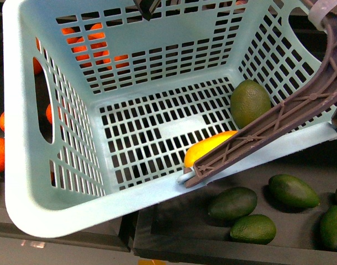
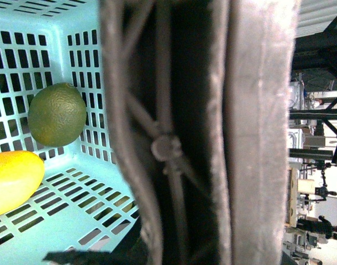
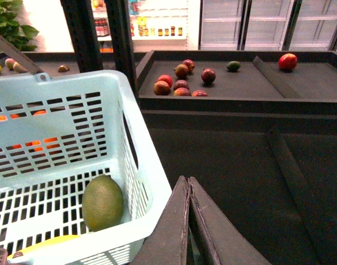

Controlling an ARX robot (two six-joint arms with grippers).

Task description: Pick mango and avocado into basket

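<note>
Mango [image 1: 210, 148] and avocado [image 1: 249, 102] lie in the basket [image 1: 63, 204], its brown handle [image 1: 268, 130] crossing over the mango. Loose avocados [image 1: 233, 202] sit on the dark shelf [image 1: 174, 232] below. Right gripper [image 3: 189, 185] pressed closed, empty; left gripper's state cannot be told.

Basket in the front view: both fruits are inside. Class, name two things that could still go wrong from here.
1. The basket looks tilted, and the mango and avocado lie loose against one wall, so they may roll if it swings.
2. The grey-brown handle lies across the rim right over the mango; if it drops or is pushed, it could bruise or jam the fruit.
</note>
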